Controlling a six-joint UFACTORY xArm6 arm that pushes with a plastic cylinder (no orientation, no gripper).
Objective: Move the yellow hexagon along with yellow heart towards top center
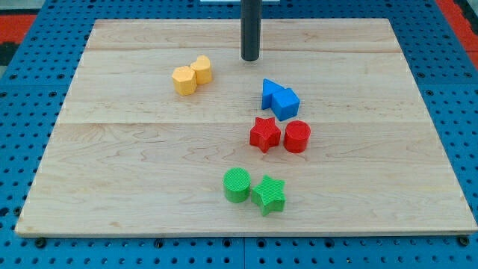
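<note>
You had nothing to read in this view: no text, label, brand, number or sign showed on the wooden board [149,149], on the coloured blocks, or on the dark rod at 12 o'clock. The blue pegboard [22,90] around the board carried only plain holes, with no lettering that you could make out.

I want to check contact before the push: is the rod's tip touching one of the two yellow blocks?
No, my tip stands apart, to the view's right of the yellow heart and yellow hexagon, with bare board between.
</note>
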